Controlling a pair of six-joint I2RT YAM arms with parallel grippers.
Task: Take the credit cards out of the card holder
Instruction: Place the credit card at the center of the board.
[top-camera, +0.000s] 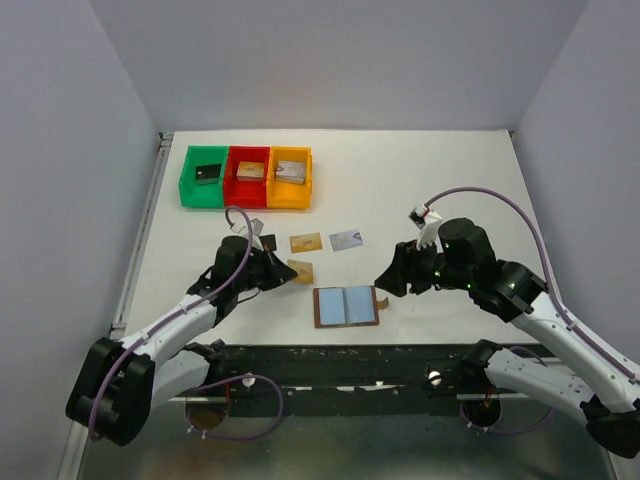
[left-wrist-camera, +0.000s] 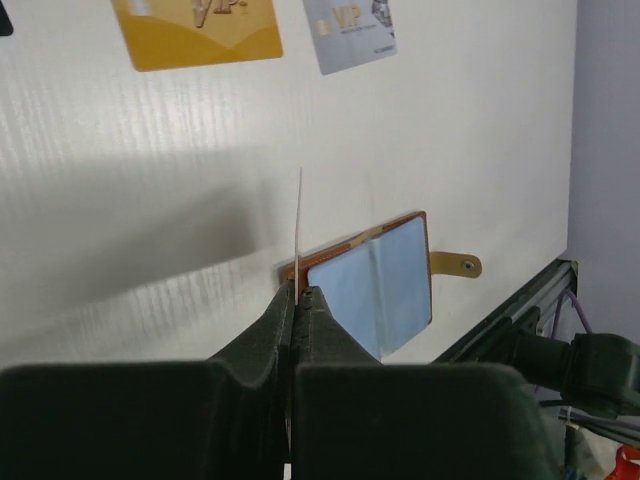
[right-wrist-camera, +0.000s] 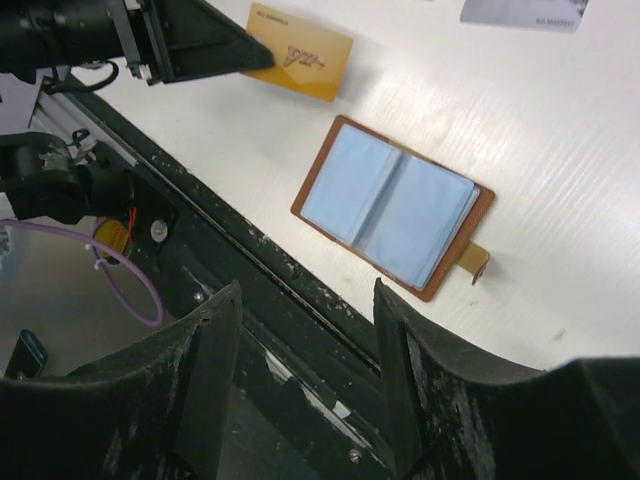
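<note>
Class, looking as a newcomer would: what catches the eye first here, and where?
The three bins, green, red and orange, stand in a row at the far left of the table. Near the front edge the brown card holder lies open, pale blue pockets up. Left of it the left gripper pinches a gold card, while the right gripper hangs open on its other side.

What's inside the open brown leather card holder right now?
Open brown leather bifold card holder: only its two pale blue-grey inner pockets show, no card edge sticking out. Anything tucked fully inside a pocket is covered; cannot tell.
</note>
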